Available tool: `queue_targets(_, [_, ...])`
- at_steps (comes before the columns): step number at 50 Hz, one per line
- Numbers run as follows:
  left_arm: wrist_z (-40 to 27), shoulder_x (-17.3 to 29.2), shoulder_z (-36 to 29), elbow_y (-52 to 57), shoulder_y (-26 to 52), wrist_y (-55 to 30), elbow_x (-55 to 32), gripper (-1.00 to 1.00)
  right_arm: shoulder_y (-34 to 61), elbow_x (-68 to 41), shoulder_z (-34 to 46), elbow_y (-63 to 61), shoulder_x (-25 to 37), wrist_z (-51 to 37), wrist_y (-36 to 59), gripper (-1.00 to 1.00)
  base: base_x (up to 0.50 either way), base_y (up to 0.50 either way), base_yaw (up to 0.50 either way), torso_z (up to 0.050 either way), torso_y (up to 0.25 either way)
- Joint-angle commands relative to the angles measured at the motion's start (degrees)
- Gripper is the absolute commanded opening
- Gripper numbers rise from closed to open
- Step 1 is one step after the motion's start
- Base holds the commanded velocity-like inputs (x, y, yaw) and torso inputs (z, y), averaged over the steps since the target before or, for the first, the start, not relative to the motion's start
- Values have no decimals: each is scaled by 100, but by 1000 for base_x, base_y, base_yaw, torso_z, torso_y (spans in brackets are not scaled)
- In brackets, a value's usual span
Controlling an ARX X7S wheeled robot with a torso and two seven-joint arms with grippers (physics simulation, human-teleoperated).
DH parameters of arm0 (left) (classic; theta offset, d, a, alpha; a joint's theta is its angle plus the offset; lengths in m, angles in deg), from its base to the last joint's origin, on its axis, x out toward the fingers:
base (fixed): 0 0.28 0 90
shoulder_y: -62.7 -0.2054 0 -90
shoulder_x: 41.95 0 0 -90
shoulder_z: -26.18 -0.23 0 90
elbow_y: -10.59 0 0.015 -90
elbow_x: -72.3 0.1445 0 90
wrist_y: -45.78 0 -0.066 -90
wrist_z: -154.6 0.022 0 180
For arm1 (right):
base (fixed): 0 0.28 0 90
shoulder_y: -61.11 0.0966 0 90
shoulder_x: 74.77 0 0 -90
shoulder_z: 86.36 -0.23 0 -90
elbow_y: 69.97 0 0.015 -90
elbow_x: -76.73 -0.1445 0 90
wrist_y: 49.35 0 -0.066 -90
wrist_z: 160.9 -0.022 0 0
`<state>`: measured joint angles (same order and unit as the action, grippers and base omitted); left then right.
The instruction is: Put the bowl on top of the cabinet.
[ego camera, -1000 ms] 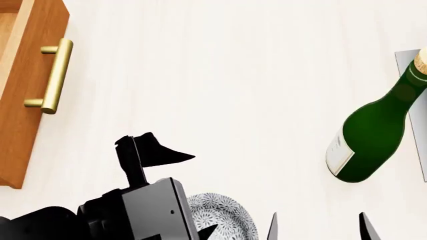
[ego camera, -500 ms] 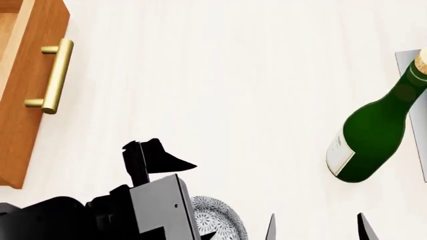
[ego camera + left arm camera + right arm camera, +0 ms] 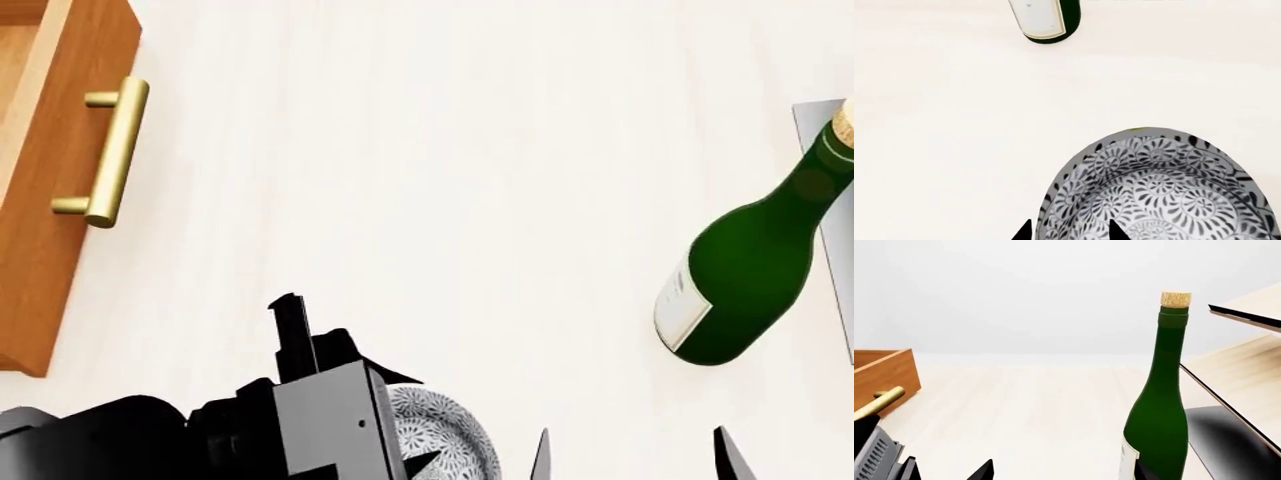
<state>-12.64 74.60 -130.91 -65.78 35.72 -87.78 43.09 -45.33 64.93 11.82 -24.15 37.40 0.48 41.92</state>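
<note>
Nearest to you in the head view, your left gripper [image 3: 400, 420] sits right at the bowl [image 3: 447, 435], the black arm body covering the bowl's cabinet-side part so only a patterned crescent shows. In the left wrist view the bowl [image 3: 1157, 192] fills the near corner w/ its grey-white swirl pattern, and two dark fingertips [image 3: 1114, 231] poke in at its rim, one tip just outside the wall, the other over the inside. The left gripper [image 3: 1071, 234] thus straddles the rim w/ a narrow gap, but you can't tell if the tips actually press the wall. The bowl sits on the pale tabletop [image 3: 441, 180], well apart from the cabinet [image 3: 47, 200], not on top of it. On the bowl's other side, two thin dark tips of your right gripper [image 3: 630, 455] stand apart w/ bare table between them, so jaws wide, holding nothing; in the right wrist view the right gripper [image 3: 947, 471] shows only as dark tips at the edge. Farther out from the bowl, the green bottle [image 3: 741, 285] stands upright, corked, w/ a pale label low on its body. Just beside the bottle is a pale wooden rack [image 3: 1237, 375] on a dark base. Across the table from the bottle, the cabinet shows an orange-brown drawer front w/ a brass bar handle [image 3: 114, 150].
</note>
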Motion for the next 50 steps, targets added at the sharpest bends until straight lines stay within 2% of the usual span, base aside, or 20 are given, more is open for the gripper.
queue_targets(1, [190, -115, -69, -369, -293, 119, 616, -100, -17, 97, -136, -27, -82, 143, -57, 100, 0, -4, -5, 0, -9])
queue_targets(10, [163, 13, -32, -180, -162, -31, 621, -100, -9, 68, -137, -37, -58, 128, -48, 100, 0, -2, -3, 0, -5])
queue_targets(18, [154, 320, 63, 522, 174, -566, 503, -100, -18, 86, -108, -35, -44, 117, -55, 100, 0, 0, 0, 0, -1])
queue_targets(30, [105, 615, 672, 1284, 788, -1358, 74, -100, 1, 118, -52, 17, -27, 115, -77, 100, 0, 0, 0, 0, 0])
queue_targets(40, [-20, 625, 1278, 1927, 1310, -2163, -444, -100, -27, 144, -36, 9, -6, 99, -119, 100, 0, 0, 0, 0, 0])
queue_targets(50, [-92, 577, 1754, 2073, 1695, -2575, -732, -100, -6, 135, -15, 8, 13, 84, -97, 100, 0, 0, 0, 0, 0])
